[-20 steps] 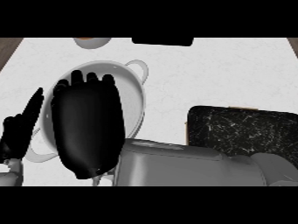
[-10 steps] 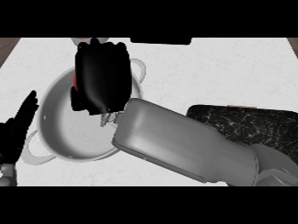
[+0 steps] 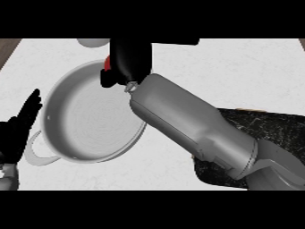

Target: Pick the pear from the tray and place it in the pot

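Note:
The wide grey pot [image 3: 82, 118] stands at the left of the counter, one loop handle [image 3: 39, 154] at its near left, and its inside shows nothing in it. My right arm crosses over the pot's right rim, and the right hand [image 3: 129, 60] hangs above the pot's far rim, seen from the back. A small red patch [image 3: 106, 63] shows at that hand's left edge; I cannot tell if it is held. The dark speckled tray [image 3: 280, 134] lies at the right, mostly hidden by the forearm. A small tan bit [image 3: 247, 109] peeks out at its far edge. No pear shows plainly. My left hand [image 3: 14, 132] rests open beside the pot.
A pale rounded object [image 3: 92, 42] and a dark flat object [image 3: 175, 41] sit at the counter's far edge behind the pot. Brown floor shows past the counter's left and right edges.
My right hand has swung from over the pot's middle to its far rim, and the forearm now stretches across the pot's right side. The left hand has stayed put.

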Controlling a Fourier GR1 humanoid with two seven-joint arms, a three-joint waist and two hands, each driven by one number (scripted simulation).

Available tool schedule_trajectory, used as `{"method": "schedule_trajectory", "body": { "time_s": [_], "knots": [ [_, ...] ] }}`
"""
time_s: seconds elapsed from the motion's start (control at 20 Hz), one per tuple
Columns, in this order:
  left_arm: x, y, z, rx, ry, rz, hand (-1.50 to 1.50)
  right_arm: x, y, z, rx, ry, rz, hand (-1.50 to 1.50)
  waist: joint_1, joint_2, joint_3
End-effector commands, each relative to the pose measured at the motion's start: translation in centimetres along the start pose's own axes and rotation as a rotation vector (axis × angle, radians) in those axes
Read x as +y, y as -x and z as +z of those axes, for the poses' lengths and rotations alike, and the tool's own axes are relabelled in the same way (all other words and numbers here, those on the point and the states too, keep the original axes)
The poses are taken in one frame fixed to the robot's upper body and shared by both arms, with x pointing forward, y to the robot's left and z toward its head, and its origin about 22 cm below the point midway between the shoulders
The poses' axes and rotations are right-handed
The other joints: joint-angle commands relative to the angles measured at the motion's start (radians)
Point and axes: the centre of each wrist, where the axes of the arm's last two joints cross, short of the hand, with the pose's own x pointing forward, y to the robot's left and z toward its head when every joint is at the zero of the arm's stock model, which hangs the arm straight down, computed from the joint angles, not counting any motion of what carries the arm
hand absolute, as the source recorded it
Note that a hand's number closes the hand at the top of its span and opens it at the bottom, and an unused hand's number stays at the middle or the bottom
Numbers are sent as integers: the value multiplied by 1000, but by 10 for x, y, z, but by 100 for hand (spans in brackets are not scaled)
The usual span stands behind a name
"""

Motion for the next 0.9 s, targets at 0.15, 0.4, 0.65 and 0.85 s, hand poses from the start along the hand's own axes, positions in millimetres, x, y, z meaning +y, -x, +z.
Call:
{"method": "schedule_trajectory", "body": {
  "time_s": [0.15,0.4,0.65,0.85],
  "knots": [
    [-12,-9,-7,-18,22,18,0,16,35,-21,106,-38,-145,-150,25,13,0],
    [-8,0,-7,-4,32,-10,0,26,44,-16,96,-76,-270,-150,26,12,0],
    [-5,-11,-7,-14,23,-1,0,26,50,-23,58,-8,-330,-150,32,12,1],
    [-10,-3,-5,-16,22,1,0,9,34,-18,10,179,-574,-150,34,11,2]
  ]
}}
